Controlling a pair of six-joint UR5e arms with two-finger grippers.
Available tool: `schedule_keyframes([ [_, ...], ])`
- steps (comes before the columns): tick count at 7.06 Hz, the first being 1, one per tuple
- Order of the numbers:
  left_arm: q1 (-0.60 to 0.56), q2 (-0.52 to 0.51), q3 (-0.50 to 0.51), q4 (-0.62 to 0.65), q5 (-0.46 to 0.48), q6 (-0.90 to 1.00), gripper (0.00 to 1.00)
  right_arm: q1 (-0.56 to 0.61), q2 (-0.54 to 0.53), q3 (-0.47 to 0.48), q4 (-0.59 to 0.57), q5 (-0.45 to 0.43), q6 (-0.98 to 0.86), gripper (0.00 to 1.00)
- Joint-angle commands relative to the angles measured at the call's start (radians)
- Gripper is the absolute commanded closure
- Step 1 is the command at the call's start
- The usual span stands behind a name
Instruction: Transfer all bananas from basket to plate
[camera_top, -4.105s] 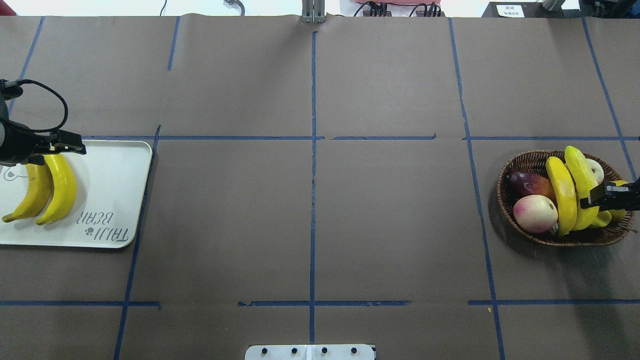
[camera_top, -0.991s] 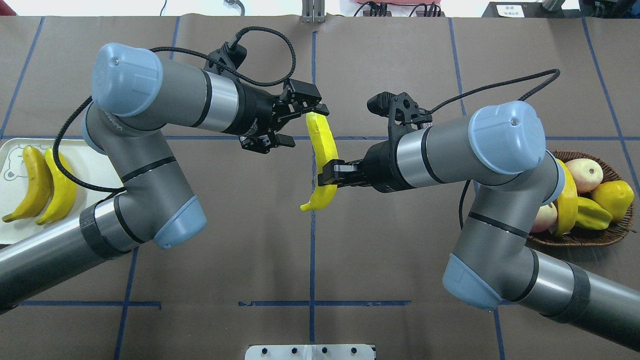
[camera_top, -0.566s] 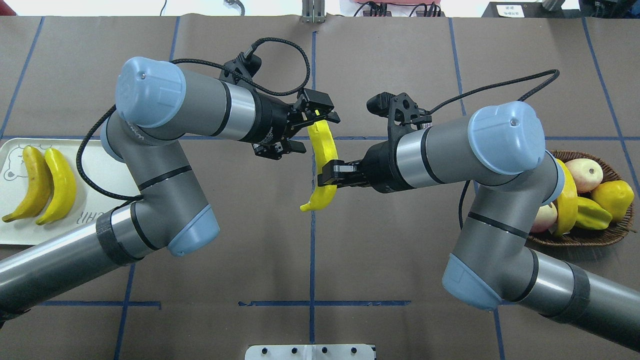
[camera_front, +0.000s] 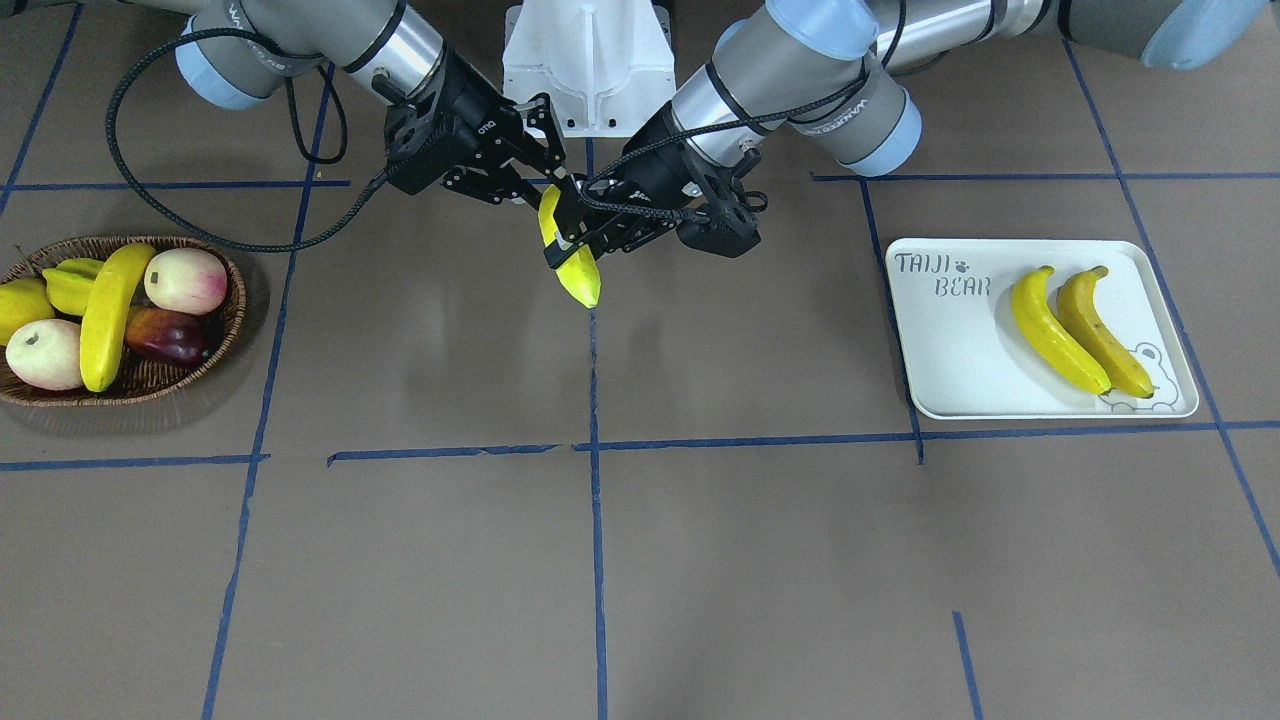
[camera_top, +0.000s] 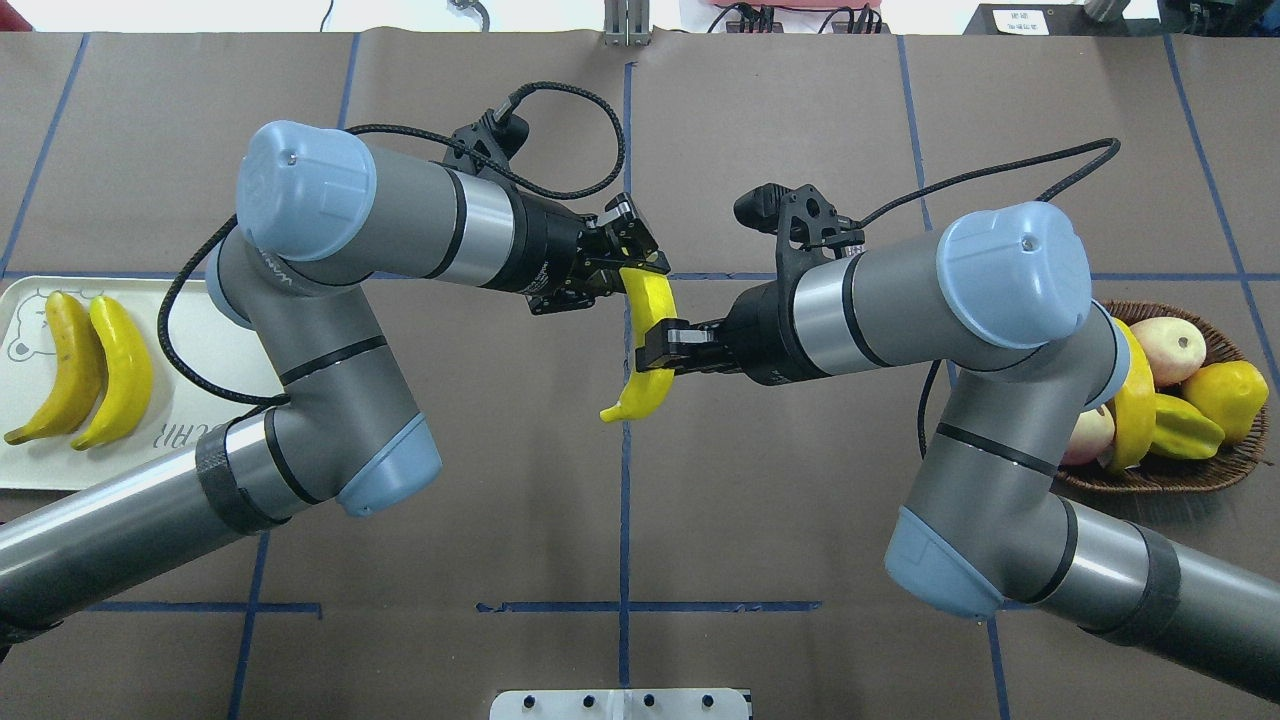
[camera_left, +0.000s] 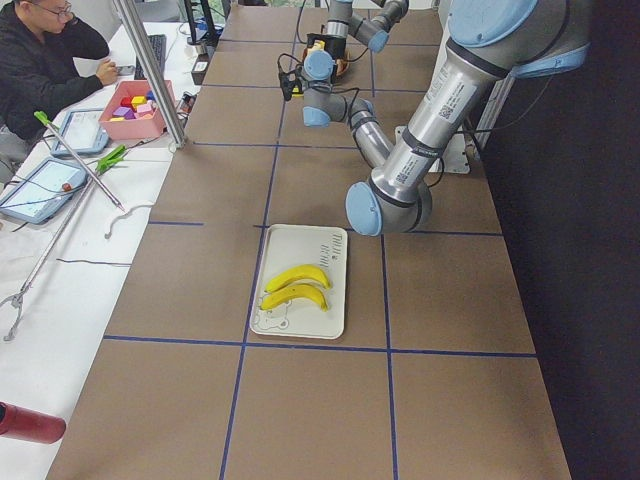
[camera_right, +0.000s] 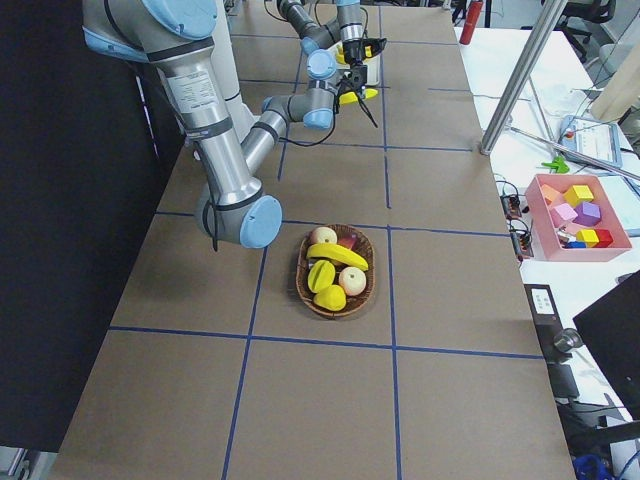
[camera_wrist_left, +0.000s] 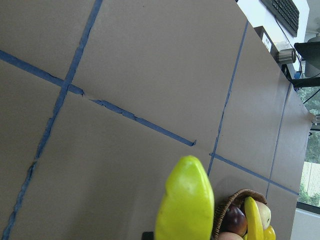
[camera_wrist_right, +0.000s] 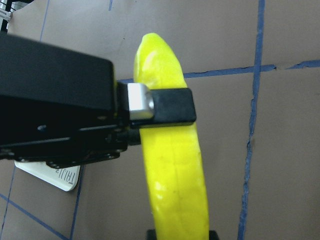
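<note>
Front-facing: held banana (camera_front: 578, 272) in air over bench middle, between both arms. Right gripper (camera_front: 553, 200) closed on its robot-side half. Left gripper (camera_front: 587, 232) narrow, clamped on far end.

Overhead: plate (camera_top: 60, 465) at bench left end, two bananas (camera_top: 125, 370) side by side on it. Basket (camera_top: 1150, 478) at right end, last banana (camera_top: 1135, 400) inside among other fruit.

Right wrist: finger pad (camera_wrist_right: 170, 106) pressed across held banana.
</note>
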Motion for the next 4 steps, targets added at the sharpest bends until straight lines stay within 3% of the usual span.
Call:
schedule_keyframes([
  [1,0.0,0.002,0.0,0.0,-0.001,0.003,1.0,0.001,-0.001,0.003,0.001,0.0,0.002,0.0],
  [3,-0.029,0.009,0.0,0.012,-0.012,0.015,1.0,0.026,0.0,0.021,-0.006,0.01,0.007,0.0],
  [4,-0.085,0.043,-0.002,0.07,-0.105,0.026,1.0,0.046,-0.012,0.05,-0.013,0.018,0.007,0.0],
])
